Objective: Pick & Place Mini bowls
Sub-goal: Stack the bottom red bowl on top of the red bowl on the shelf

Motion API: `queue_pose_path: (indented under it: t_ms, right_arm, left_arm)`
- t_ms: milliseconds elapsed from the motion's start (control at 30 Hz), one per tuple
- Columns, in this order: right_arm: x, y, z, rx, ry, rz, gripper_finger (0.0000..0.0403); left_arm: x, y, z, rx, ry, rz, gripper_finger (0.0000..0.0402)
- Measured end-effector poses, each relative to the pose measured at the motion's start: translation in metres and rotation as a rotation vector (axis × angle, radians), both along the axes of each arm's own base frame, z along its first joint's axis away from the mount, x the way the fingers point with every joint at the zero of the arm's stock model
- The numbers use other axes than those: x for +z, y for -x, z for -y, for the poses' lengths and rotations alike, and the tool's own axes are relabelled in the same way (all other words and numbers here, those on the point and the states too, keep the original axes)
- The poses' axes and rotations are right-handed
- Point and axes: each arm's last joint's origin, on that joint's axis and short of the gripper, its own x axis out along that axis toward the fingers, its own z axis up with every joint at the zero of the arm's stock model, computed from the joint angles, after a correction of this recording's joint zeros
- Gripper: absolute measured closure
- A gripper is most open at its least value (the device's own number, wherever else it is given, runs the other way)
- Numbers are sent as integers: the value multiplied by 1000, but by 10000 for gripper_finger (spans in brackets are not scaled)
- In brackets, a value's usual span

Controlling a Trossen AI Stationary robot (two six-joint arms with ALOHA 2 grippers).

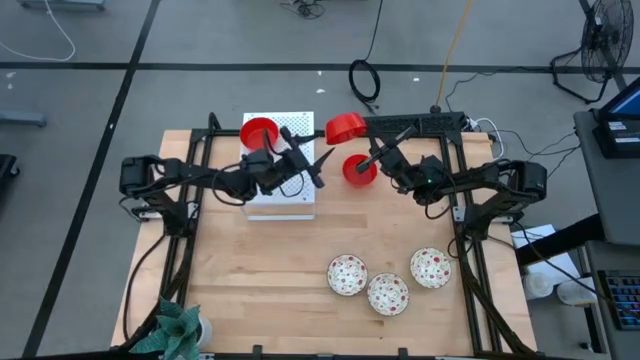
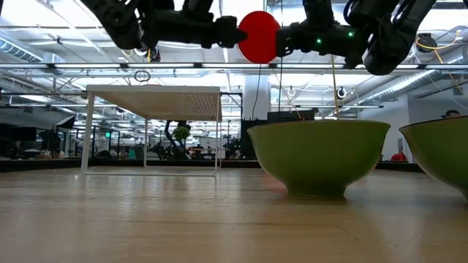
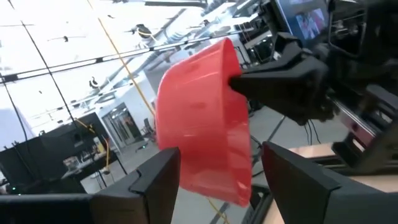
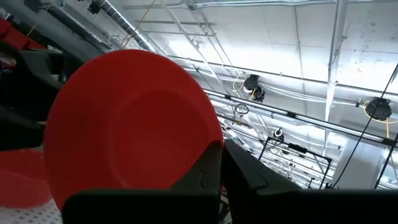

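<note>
Above the worktop centre: a handover is taking shape in mid-air, both arms meeting over the far half of the worktop [image 1: 250,290].
Right hand [image 1: 372,158]: clenched on the rim of a red bowl [image 1: 358,169], holding it tipped on its side, probably so the wall is facing the other arm.
Left hand [image 1: 312,165]: released, fingers [image 3: 155,180] standing wide on either side of that bowl in the left wrist view; not yet touching it as far as I can tell.
Why held high: judging by the low view, the bowl is hanging well clear of everything below, giving the left hand free room to close in.
Other red bowls: one [image 1: 258,131] sitting on the white perforated board [image 1: 290,203]; another [image 1: 346,127] lying at the far edge, near the right arm.
Patterned bowls [image 1: 388,293]: three white speckled ones waiting in a cluster on the near side, well apart from both hands, untouched.
Likely aim: passing the red bowl leftward, toward the board where its mate is resting.
Risk: a rim pinch is a thin hold; releasing before the left hand is gripping would be dropping it.
</note>
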Motion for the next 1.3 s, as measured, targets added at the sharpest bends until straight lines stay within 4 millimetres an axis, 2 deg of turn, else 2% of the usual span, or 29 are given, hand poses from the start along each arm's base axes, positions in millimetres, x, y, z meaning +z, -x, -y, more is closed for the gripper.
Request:
queue_pose_path:
  t_ms: [233, 667, 800, 1133, 1300]
  right_arm:
    - [0, -2, -3, 18, -4, -3, 403]
    - [-2, -2, -3, 29, -20, -7, 403]
    - [-2, -2, -3, 30, -20, -9, 403]
    - [-3, -5, -7, 75, -25, -17, 401]
    - [-5, -8, -13, 85, -17, -49, 397]
  left_arm:
    - [9, -1, -3, 81, -5, 20, 172]
    - [10, -1, -4, 121, 15, 29, 177]
    - [10, -1, -4, 121, 15, 29, 219]
    - [11, 1, -11, 165, 35, 48, 383]
    - [12, 3, -14, 217, 56, 60, 387]
